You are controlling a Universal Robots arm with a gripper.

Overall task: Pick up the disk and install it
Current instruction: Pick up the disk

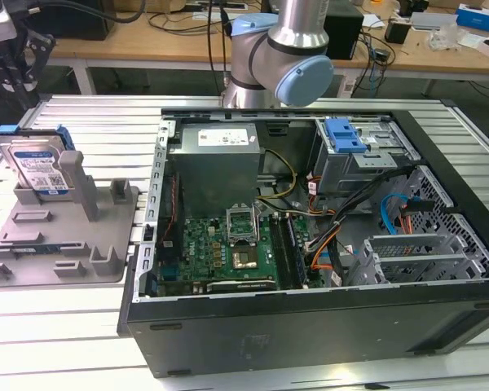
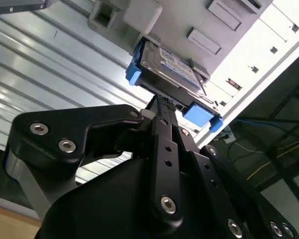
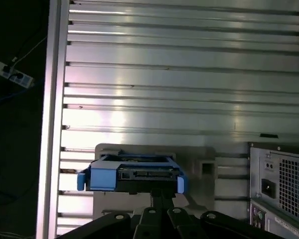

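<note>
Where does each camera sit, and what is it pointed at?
Exterior view: off the arm, looking down on the open computer case and the disk in its grey holder; the arm shows.
First wrist view: on the arm, facing the disk's edge past the tool.
Second wrist view: on the arm, facing the disk's label past the tool.
All share the disk.
</note>
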